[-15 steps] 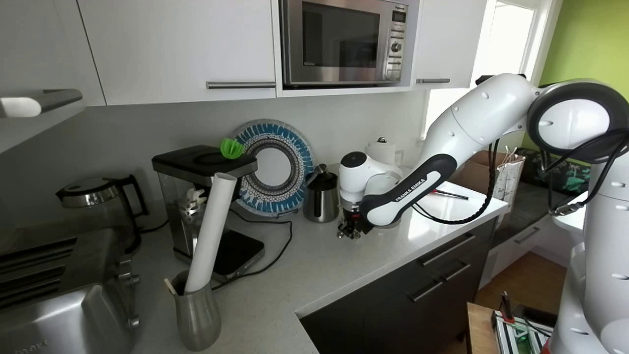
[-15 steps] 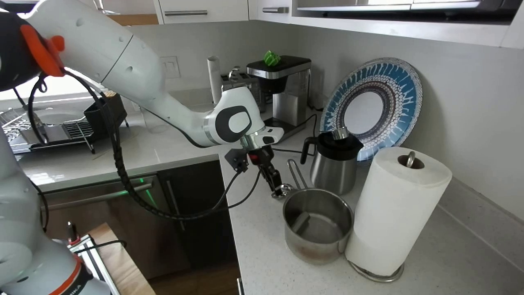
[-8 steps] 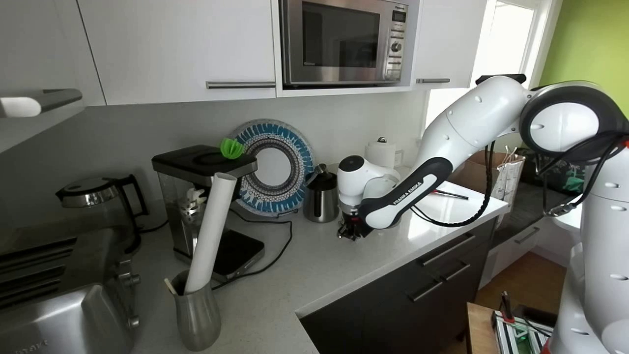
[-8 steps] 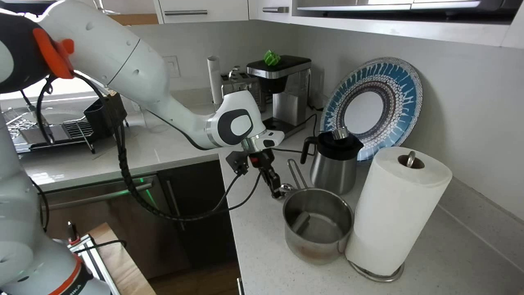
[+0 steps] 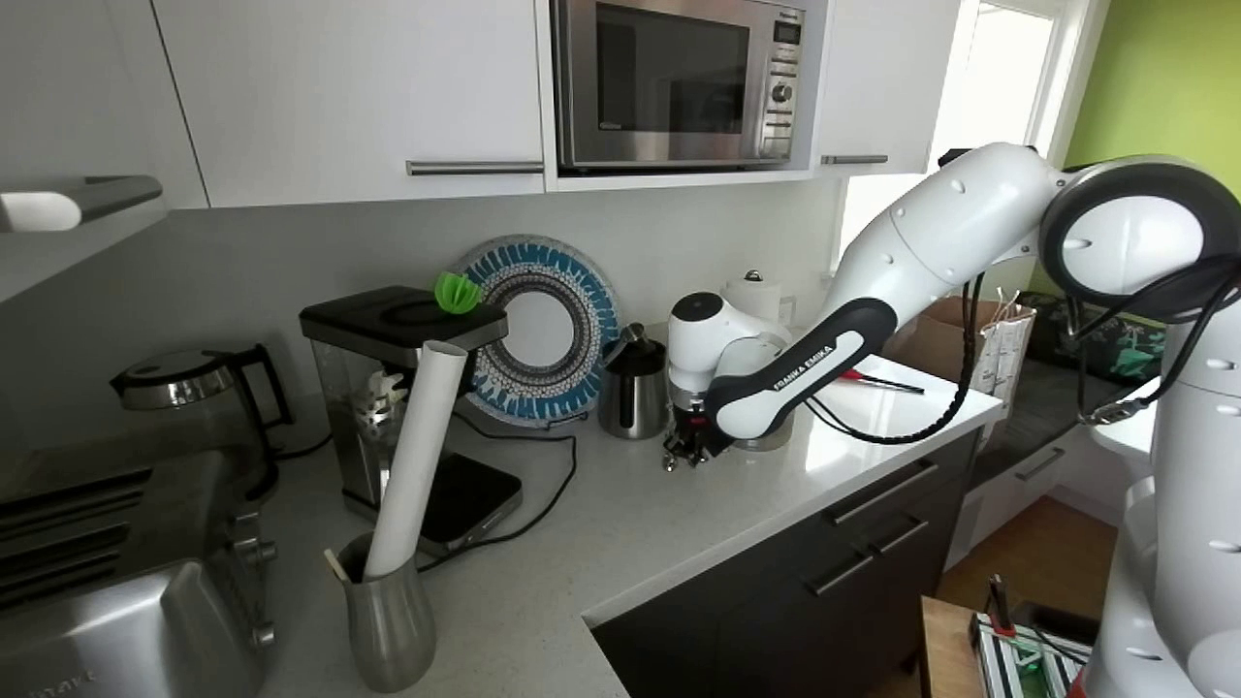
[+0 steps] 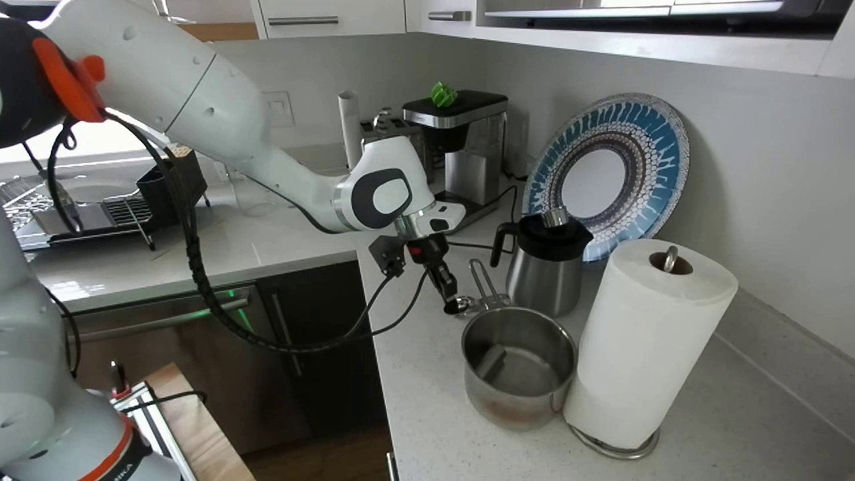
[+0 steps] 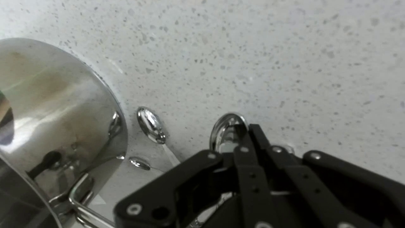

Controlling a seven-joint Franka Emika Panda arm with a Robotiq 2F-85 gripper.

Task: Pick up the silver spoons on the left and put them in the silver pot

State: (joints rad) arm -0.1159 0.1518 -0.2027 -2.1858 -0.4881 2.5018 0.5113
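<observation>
Pinched a spoon [image 7: 225, 131], apparently near its bowl, in the gripper [image 7: 249, 128] with jaws almost touching, presumably to suit such thin metal. Saw other spoons [image 7: 151, 125] on the counter [image 7: 284, 63] just beside the pot [image 6: 501, 404], perhaps for a short carry.

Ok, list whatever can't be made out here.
Spoon at the jaws: wrist view, handle mostly hidden by them.
Pot: cut off by the wrist view's left edge; in an exterior view, mostly behind the arm.
Strip inside it: in an exterior view, too blurred to identify.
</observation>
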